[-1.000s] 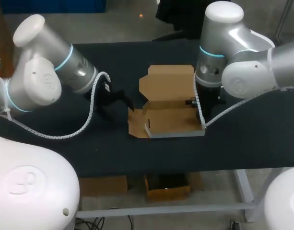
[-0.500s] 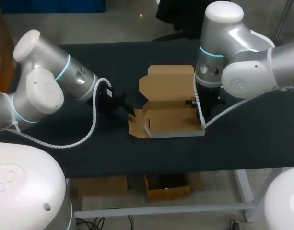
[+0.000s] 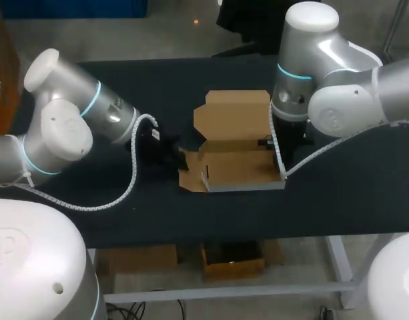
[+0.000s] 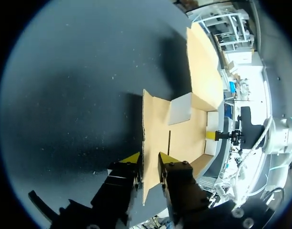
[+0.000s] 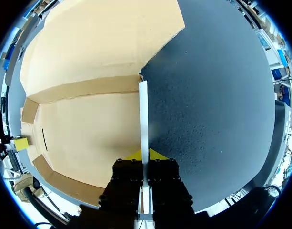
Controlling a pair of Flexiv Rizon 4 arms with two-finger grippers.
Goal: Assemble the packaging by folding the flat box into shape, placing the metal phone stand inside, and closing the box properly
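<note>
We identify the glossy silver-white left arm (image 3: 64, 127) and right arm (image 3: 331, 80) by their rounded joint housings. A thin light-blue ring (image 3: 91, 99) marks the joint seams. A white ribbed cable conduit (image 3: 132, 160) runs outside each forearm. The black, boxy left gripper (image 4: 149, 156) and right gripper (image 5: 145, 153) each carry two bright yellow fingertips, and small round screws (image 5: 119, 161) dot the finger blocks.
</note>
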